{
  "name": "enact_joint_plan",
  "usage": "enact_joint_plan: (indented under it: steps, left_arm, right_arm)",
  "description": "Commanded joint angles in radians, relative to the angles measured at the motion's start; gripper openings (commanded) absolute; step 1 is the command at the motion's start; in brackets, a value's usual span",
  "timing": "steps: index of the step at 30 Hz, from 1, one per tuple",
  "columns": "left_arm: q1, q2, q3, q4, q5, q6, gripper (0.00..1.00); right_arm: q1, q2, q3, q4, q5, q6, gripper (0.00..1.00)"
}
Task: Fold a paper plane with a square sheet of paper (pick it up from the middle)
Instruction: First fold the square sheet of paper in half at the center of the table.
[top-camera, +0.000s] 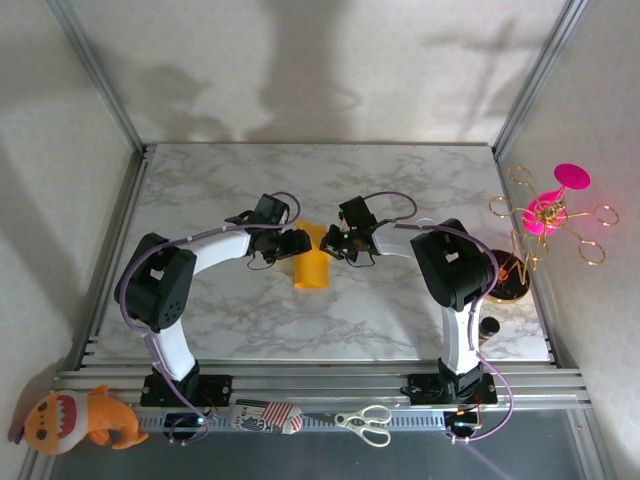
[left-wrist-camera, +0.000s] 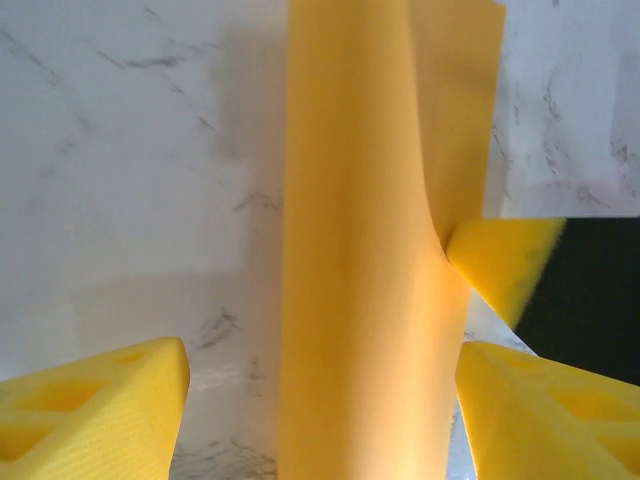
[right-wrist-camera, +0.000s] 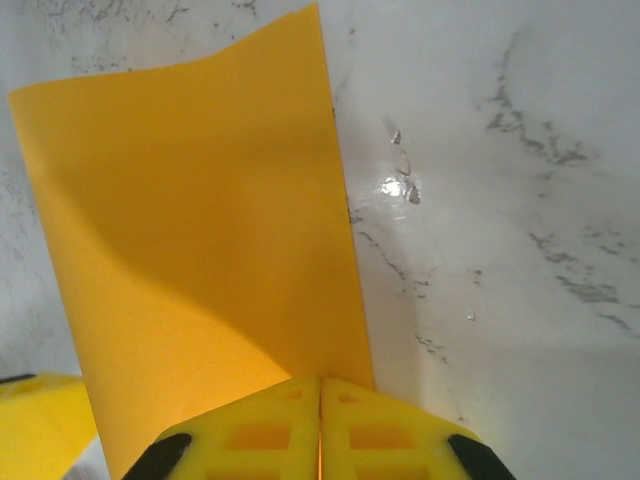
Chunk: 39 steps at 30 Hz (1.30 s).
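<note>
My right jaws are closed: their yellow ribbed pads (right-wrist-camera: 262, 430) meet flush, with the near edge of the thin, plain orange-yellow sheet of paper (right-wrist-camera: 200, 230) nipped in the seam between them. I record this as a grip on the sheet. My left jaws are open, their yellow pads (left-wrist-camera: 95, 410) standing well apart on either side of the sheet and touching it nowhere that I can see. Seen from the left wrist, one right pad tip (left-wrist-camera: 500, 265) presses into the sheet's edge and puckers it there. The sheet sits about mid-desk, between my two wrists, raised at the jaws. From above, its near end appears to reach the white marble-patterned desk (top-camera: 400, 310), though I cannot confirm contact. It reads as a narrow rectangle rather than a square, and a second layer shows behind the front one, so I judge it doubled lengthwise. Handling assessment: very light and limp, with no stiffness beyond what a crease lends. It bows visibly, dents at any pinch, and would likely slide on the glossy desk. The best hold, in my judgement, is a shallow pinch at an edge or along the fold, both layers together, with the other jaws taking the opposite edge before either lets go. Markings: none legible on sheet, pads or desk.
</note>
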Motion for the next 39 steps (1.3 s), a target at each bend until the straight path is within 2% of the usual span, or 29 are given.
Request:
enact_joint_plan:
  steps: [1, 6, 11, 17, 22, 30, 35, 39]
  left_arm:
    - [-0.022, 0.030, -0.005, -0.007, -0.021, -0.031, 0.69]
    - [-0.040, 0.068, 0.020, -0.020, -0.025, -0.022, 0.65]
    - [-0.043, 0.095, 0.019, -0.050, -0.087, -0.019, 0.57]
    - [-0.043, 0.114, 0.002, -0.048, -0.129, -0.020, 0.48]
    - [-0.043, 0.125, -0.006, -0.044, -0.152, -0.027, 0.45]
    - [-0.040, 0.129, -0.019, -0.047, -0.192, -0.068, 0.44]
    - [-0.036, 0.126, -0.028, -0.038, -0.192, -0.078, 0.44]
    - [-0.037, 0.142, -0.013, -0.054, -0.174, -0.028, 0.44]
  right_arm:
    - [0.011, 0.022, -0.020, -0.034, 0.018, 0.019, 0.12]
    - [0.011, 0.010, -0.026, -0.007, -0.003, 0.031, 0.18]
    - [0.002, -0.040, -0.024, 0.028, -0.009, 0.040, 0.27]
    - [-0.022, -0.166, -0.063, 0.087, 0.076, 0.028, 0.38]
    - [-0.043, -0.233, -0.107, 0.056, 0.176, -0.003, 0.39]
    - [-0.066, -0.260, -0.125, -0.006, 0.262, -0.022, 0.39]
    - [-0.071, -0.258, -0.119, -0.007, 0.260, -0.033, 0.39]
    - [-0.072, -0.253, -0.117, -0.002, 0.251, -0.032, 0.39]
